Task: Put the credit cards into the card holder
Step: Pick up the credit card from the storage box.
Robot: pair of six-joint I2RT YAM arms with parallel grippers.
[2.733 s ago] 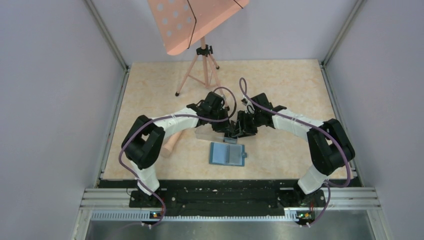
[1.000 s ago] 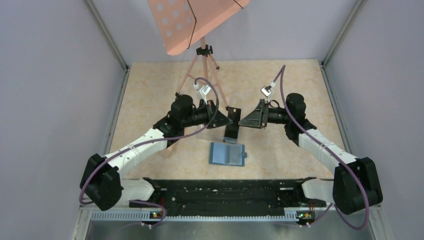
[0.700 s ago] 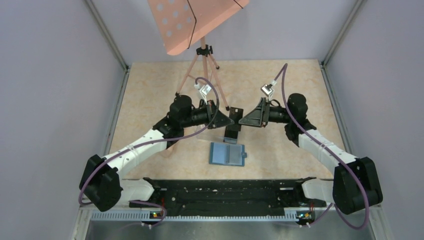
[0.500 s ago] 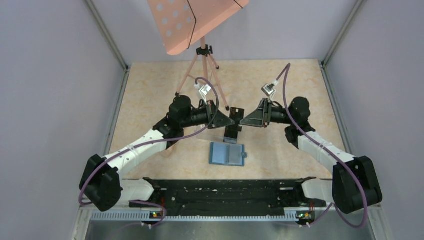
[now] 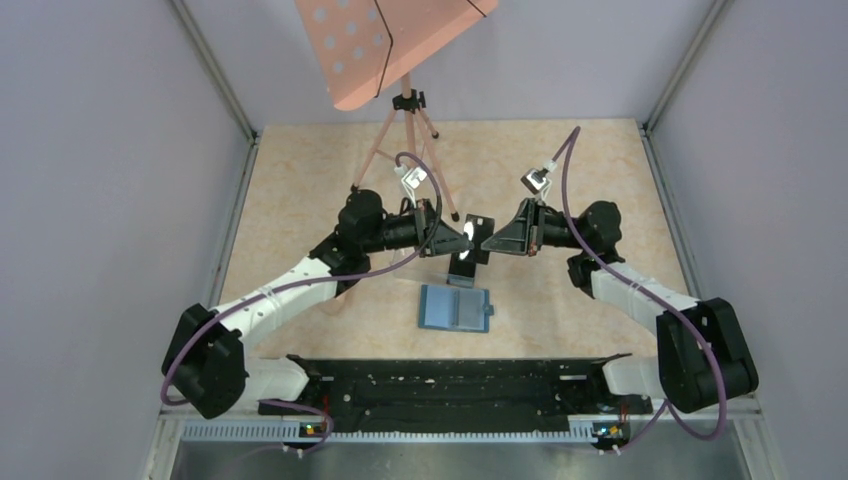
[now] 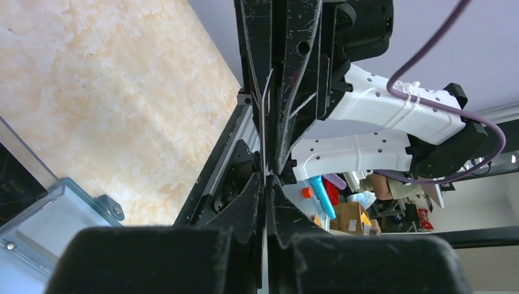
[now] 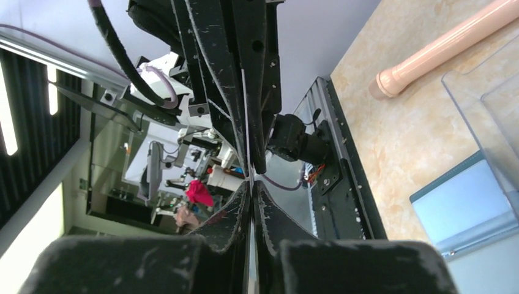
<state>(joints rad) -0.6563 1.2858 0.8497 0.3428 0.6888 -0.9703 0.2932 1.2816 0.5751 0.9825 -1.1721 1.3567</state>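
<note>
A thin black credit card [image 5: 480, 227] hangs in the air between my two grippers, above the table's middle. My left gripper [image 5: 466, 236] is shut on it from the left and my right gripper [image 5: 491, 240] is shut on it from the right. In the left wrist view [image 6: 264, 177] the card [image 6: 262, 122] shows edge-on, running from my jaws to the right gripper's. The right wrist view [image 7: 251, 184] shows the same card [image 7: 246, 122]. A dark stack of cards [image 5: 462, 266] lies just below. The open teal card holder [image 5: 455, 307] lies flat nearer the arms.
The card stack sits in a clear plastic box [image 5: 437, 271]. A peach music stand [image 5: 400, 120] stands at the back, its legs behind the left gripper. A peach cylinder [image 5: 337, 296] lies by the left arm. The card holder [image 7: 465, 196] and the box [image 7: 489, 79] show in the right wrist view.
Both arms rose from the box and turned level. Over the last second the right gripper moved left and closed on the card that the left gripper holds up.
</note>
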